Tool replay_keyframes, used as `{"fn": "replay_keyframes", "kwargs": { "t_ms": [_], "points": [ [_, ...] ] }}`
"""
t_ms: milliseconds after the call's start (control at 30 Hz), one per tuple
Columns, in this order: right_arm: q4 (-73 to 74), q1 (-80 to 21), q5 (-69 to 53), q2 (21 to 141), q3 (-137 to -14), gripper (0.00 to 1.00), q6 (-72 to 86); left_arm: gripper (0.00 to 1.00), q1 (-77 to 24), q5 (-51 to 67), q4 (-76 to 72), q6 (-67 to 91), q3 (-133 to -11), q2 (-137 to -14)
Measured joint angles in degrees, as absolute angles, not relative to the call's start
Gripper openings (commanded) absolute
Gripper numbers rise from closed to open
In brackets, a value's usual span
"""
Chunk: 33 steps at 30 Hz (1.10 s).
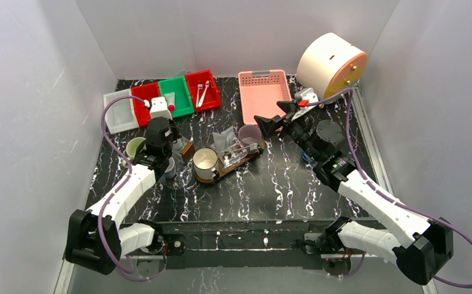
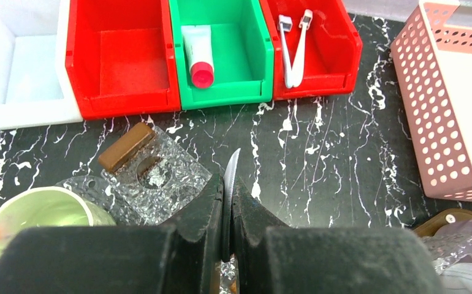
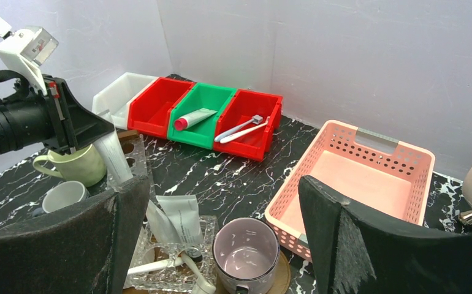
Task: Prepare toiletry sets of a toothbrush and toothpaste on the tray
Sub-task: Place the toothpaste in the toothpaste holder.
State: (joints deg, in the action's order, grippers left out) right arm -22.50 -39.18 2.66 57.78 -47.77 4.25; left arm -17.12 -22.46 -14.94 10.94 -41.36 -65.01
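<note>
As the overhead view gives it, my left gripper [image 1: 173, 146] sits just beside the brown block [image 1: 188, 150]. The tray [image 1: 246, 160] lies off to that hand's right, carrying a white mug [image 1: 205, 160], a clear holder [image 1: 230, 147] and a purple mug [image 1: 250, 133]. My right gripper [image 1: 272, 117] hovers just beside the purple mug, at the tray's far end, with the pink basket [image 1: 264, 95] close by.

Left wrist view: the fingers [image 2: 206, 208] are pressed together on the thin flat end of a white tube [image 2: 232, 168], seen edge-on.
- Ahead of the hand stand the bins — a green bin [image 2: 246, 73] holding a red-capped tube [image 2: 198, 52].
- To the green bin's right, a red bin [image 2: 338, 67] holds two toothbrushes [image 2: 295, 49].
- Below and left of the fingers I note a green mug [image 2: 37, 214]; the brown block rests on clear plastic just ahead-left.

Right wrist view: this hand's fingers stand spread wide, with nothing between them.
- Beneath the gap sits the purple mug on the tray's end.
- The clear holder stands to the mug's left, with toothbrushes and tubes inside.
- The pink basket is on the hand's right.
- Across from the hand, the left gripper holds the white tube pointing downward — clear of the tray.
</note>
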Motion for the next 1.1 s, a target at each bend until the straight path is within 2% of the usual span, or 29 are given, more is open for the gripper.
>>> {"fn": "replay_keyframes", "kwargs": {
  "t_ms": [567,733,900,1100],
  "points": [
    [-22.92,-39.18,2.85,57.67,-46.94,0.99,4.23,0.00,-17.23,-23.14,-20.10,12.47,-36.88,-67.77],
    [-22.92,-39.18,2.85,57.67,-46.94,0.99,4.21,0.10,-17.37,-23.20,-20.43,12.64,-36.84,-67.94],
    [-22.92,-39.18,2.85,57.67,-46.94,0.99,4.21,0.31,-17.39,-23.22,-20.51,12.62,-36.84,-67.96],
    [-22.92,-39.18,2.85,57.63,-46.94,0.99,4.19,0.45,-17.39,-23.40,-19.33,12.86,-36.86,-67.96]
  ]
}}
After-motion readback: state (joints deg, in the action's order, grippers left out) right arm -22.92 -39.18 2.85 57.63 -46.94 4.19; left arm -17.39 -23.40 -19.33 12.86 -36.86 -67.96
